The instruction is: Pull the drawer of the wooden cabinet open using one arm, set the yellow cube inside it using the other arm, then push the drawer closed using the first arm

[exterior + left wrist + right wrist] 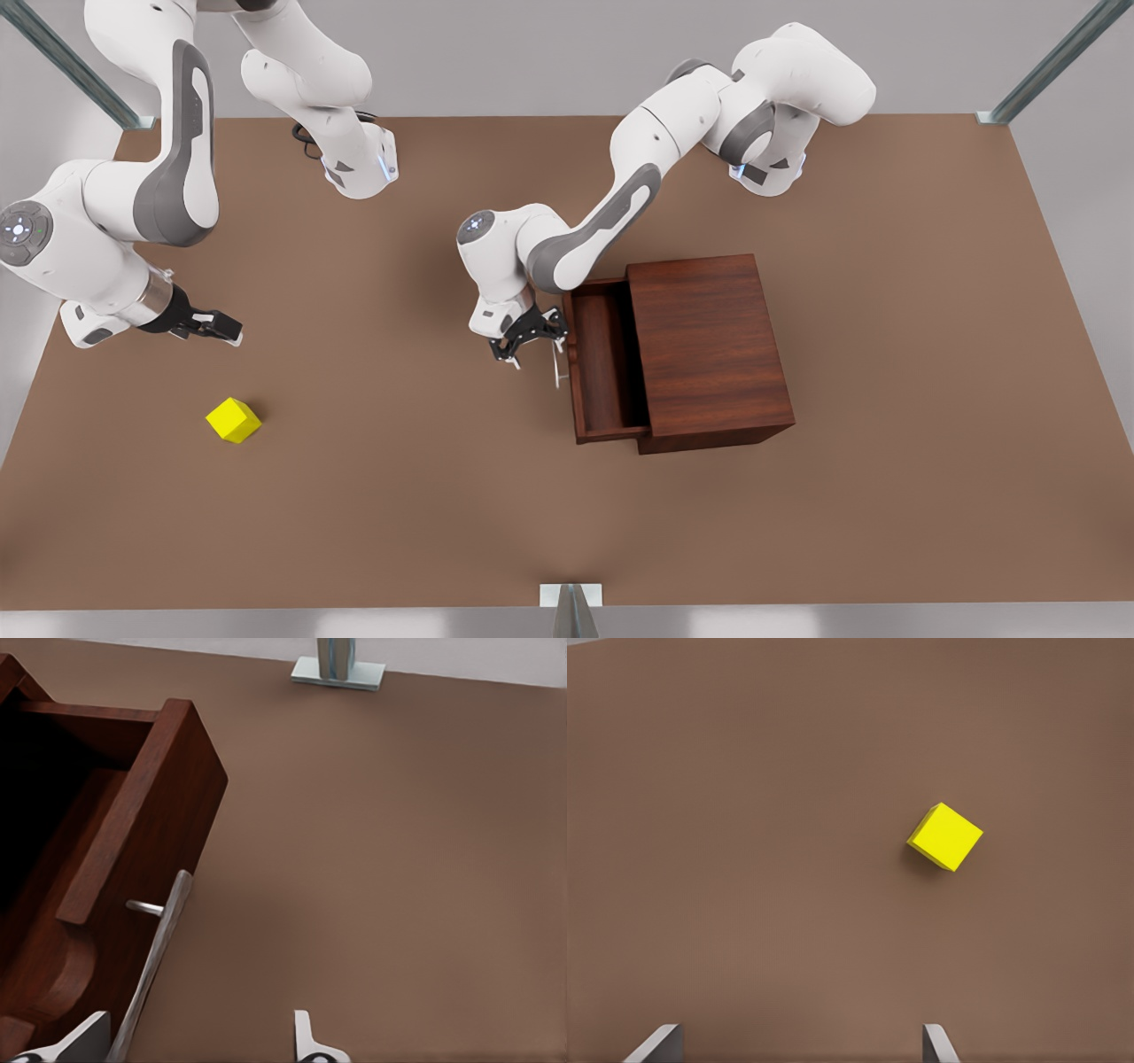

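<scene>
The wooden cabinet [709,346] stands right of centre in the front view. Its drawer [602,363] is pulled out toward the front view's left and is empty inside. My left gripper [530,338] is open just beyond the drawer front. In the left wrist view the silver bar handle [159,948] runs beside one fingertip [89,1036] of that gripper [195,1041], not clamped. The yellow cube [234,419] lies on the table at the front view's left. My right gripper [217,326] hovers open a little behind the cube [945,836], with nothing between its fingers [939,1041].
The brown table [399,496] has a metal post bracket [570,595] at its near edge, also seen past the drawer [338,672]. More posts stand at the far corners [997,115]. Both arm bases sit along the far edge.
</scene>
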